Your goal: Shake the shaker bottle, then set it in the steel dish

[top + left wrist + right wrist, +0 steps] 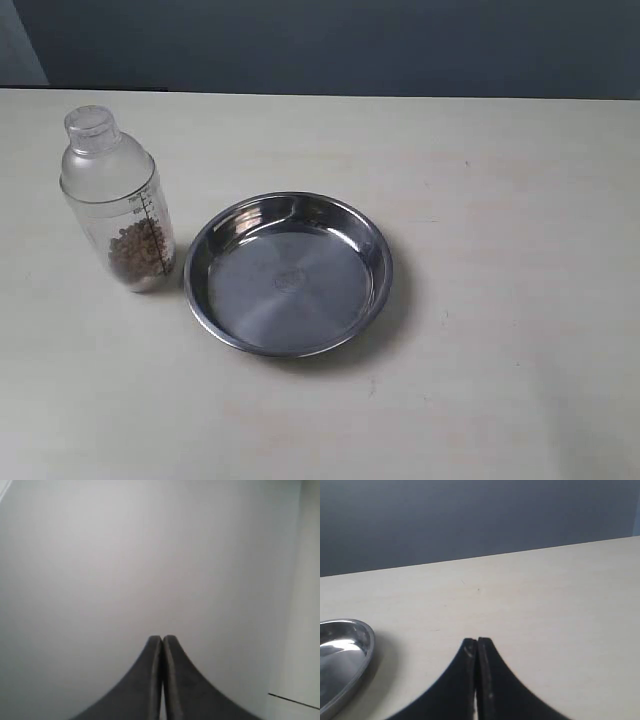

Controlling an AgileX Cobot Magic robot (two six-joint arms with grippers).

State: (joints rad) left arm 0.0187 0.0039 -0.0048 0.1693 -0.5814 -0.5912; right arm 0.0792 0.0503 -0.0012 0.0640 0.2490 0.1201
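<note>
Pale table has the shaker bottle upright beside the steel dish, a short hop we reckon, with our left gripper and right gripper both pinched together.

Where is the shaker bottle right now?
In the exterior view the shaker bottle stands upright on the left of the table, just left of the steel dish.
</note>
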